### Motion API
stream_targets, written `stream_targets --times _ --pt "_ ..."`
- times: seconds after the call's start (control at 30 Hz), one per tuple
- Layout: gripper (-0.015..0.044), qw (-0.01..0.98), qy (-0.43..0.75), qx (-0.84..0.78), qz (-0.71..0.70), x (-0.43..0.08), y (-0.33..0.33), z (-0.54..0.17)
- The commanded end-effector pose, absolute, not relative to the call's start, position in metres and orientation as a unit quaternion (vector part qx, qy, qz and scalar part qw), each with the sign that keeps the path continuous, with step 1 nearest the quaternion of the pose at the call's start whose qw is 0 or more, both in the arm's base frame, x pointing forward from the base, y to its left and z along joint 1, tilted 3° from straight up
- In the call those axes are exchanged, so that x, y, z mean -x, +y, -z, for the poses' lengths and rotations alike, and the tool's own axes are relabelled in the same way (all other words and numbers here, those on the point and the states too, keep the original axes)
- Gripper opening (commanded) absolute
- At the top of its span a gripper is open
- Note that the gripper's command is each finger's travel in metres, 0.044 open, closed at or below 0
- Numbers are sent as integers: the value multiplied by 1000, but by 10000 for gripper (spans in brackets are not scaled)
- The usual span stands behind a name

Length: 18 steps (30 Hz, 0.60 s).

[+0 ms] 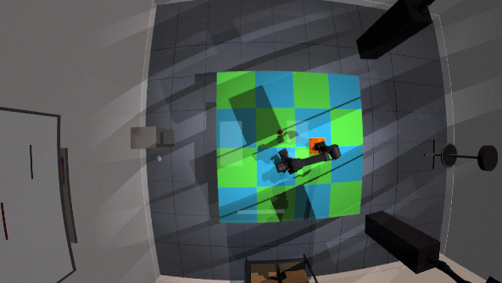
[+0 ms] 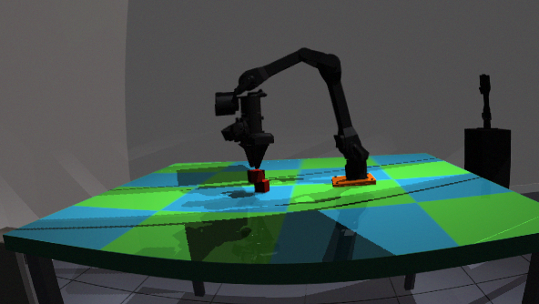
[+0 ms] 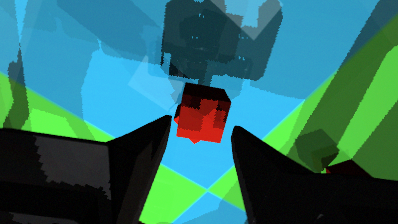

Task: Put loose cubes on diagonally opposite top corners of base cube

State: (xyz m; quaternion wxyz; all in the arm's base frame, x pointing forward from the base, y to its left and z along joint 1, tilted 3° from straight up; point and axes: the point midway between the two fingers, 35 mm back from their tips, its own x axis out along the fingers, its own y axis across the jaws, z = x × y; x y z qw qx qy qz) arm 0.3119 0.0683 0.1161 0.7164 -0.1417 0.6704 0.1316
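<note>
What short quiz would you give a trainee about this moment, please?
1. True or false: the pincer is clamped on the upper red cube.
2. In the exterior view, the upper red cube rests: A) on the lower red cube, shifted off-centre; B) flat on the table; C) lifted in the air.
3. Which two colours chequer the table?

Key: 1 false, the fingers stand apart from it; 2 A; 3 green and blue.

Red cubes stacked mid-table

An upper red cube [image 2: 256, 176] sits offset on the lower red cube [image 2: 262, 186], overhanging its far-left corner, level, on a blue square.
</note>
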Motion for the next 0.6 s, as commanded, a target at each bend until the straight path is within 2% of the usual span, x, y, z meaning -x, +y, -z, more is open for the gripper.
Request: stream_targets --times 0.0,0.37,0.43,0.57 --pt "205 719 667 141 -131 -312 69 -124" --pt "205 719 667 141 -131 -312 69 -132" --pt "258 716 668 148 -137 -313 63 -130" --pt "265 709 661 181 -166 -323 32 -137"
